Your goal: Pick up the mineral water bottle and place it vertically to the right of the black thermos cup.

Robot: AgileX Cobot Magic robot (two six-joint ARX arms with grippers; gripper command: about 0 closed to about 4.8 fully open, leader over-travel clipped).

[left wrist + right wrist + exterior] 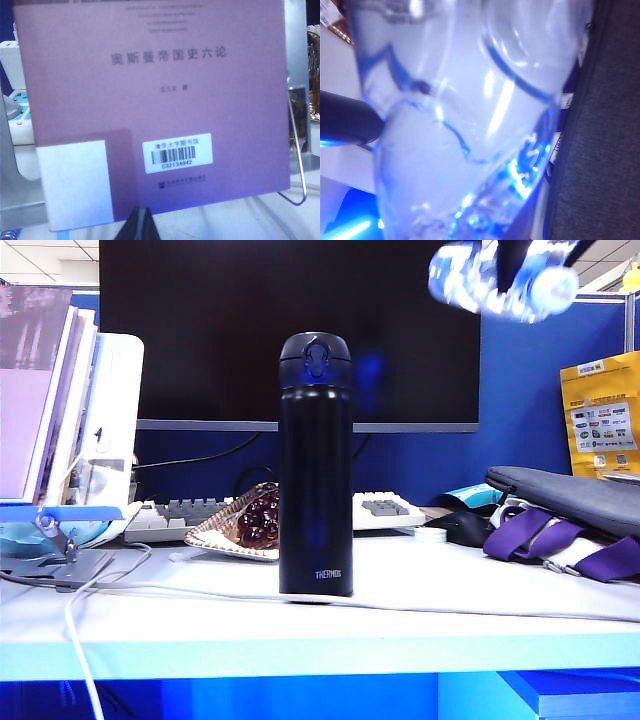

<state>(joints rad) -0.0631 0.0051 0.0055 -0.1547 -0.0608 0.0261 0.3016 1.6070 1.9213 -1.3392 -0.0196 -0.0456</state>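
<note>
A big dark monitor point(290, 330) fills the back of the exterior view, in front of a blue partition point(530, 410). Under it lies the white bench point(450, 590), which carries everything else.

On the left side of the bench some books stand on a metal stand; in the left wrist view one purple book point(150, 100) with Chinese lettering and a barcode sticker covers almost the whole picture. On the right side lies a grey pouch point(570, 495) on top of a purple strap point(545, 540). Behind the middle there is a light keyboard point(190, 515), and just in front of it a flat dish point(245, 530) with dark round things.

The black thermos cup point(316, 465) stands upright in the middle of the bench, with its lid closed and a white cable passing near its base.

The mineral water bottle point(505, 280) is high in the air at the upper right, well above the bench and to the right of the thermos. It lies nearly level, with the white cap pointing right. The right hand point(515, 255) grasps it from above; in the right wrist view the clear ribbed body fills the picture and the dark thermos shows beside it.

The left hand point(141, 225) is low, just before the purple book, with its two dark fingers clenched together and holding nothing.
</note>
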